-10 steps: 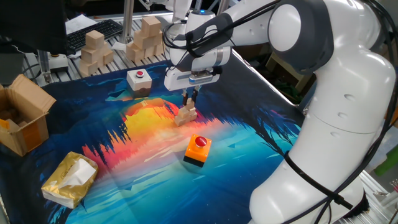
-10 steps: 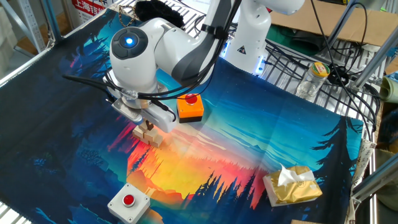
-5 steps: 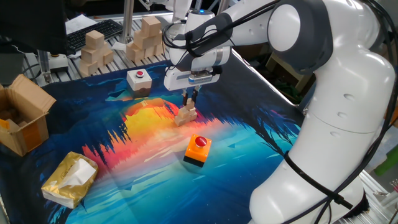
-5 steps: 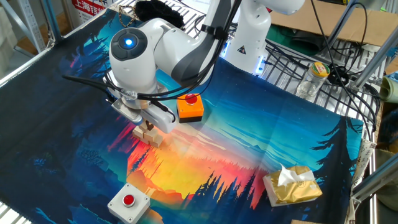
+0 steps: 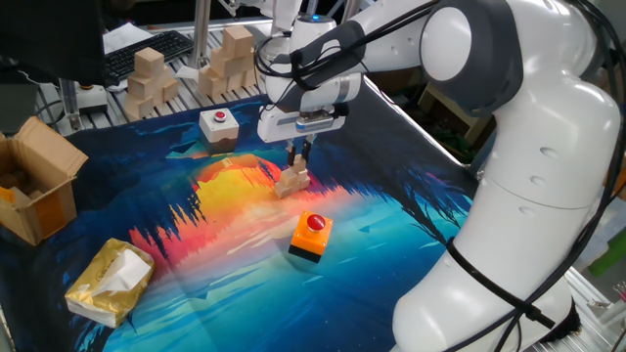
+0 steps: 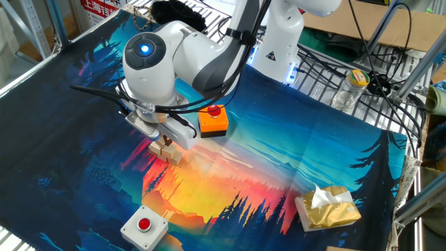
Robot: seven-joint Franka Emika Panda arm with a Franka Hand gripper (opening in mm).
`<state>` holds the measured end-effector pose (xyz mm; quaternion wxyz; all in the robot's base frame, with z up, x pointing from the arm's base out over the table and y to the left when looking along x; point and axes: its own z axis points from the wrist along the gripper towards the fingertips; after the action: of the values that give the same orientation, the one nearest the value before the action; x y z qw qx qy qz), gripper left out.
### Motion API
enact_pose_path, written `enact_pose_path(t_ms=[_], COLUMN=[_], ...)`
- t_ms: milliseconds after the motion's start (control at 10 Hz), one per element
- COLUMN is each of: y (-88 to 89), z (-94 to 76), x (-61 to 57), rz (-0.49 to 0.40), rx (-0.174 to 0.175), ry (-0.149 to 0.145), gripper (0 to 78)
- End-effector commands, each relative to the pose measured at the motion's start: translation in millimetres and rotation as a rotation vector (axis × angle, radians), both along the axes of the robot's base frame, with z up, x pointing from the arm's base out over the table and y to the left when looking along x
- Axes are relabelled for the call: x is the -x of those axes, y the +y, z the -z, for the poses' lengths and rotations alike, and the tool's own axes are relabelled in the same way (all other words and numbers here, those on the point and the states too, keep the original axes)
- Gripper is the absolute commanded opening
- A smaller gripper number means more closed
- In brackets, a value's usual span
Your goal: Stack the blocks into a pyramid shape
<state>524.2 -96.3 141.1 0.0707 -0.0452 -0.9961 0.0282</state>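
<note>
The blocks (image 5: 291, 182) are tiny light-tan wooden cubes gathered in a small pile on the orange part of the printed mat, left of the orange button box. In the other fixed view the blocks (image 6: 167, 152) lie under the arm's wrist, partly hidden by it. My gripper (image 5: 299, 156) points straight down over the pile, its dark fingertips close together and reaching the topmost cube. The gripper (image 6: 166, 141) sits just above the pile here too. The fingers grip that cube.
An orange box with a red button (image 5: 311, 237) stands near the pile; a white button box (image 5: 218, 123) is behind it. A yellow tissue pack (image 5: 110, 283), an open cardboard box (image 5: 37, 191) and piles of larger wooden blocks (image 5: 150, 78) lie around the mat.
</note>
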Motion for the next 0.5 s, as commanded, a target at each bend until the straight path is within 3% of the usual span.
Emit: enact_pose_path(t_ms=[100,500], y=[-0.4,0.7], z=[-1.4,2.6], x=[-1.2,-2.2], rz=[-0.003,-0.004], rx=[0.001,-0.002], ry=[0.0,0.009], gripper=[1.7,1.7])
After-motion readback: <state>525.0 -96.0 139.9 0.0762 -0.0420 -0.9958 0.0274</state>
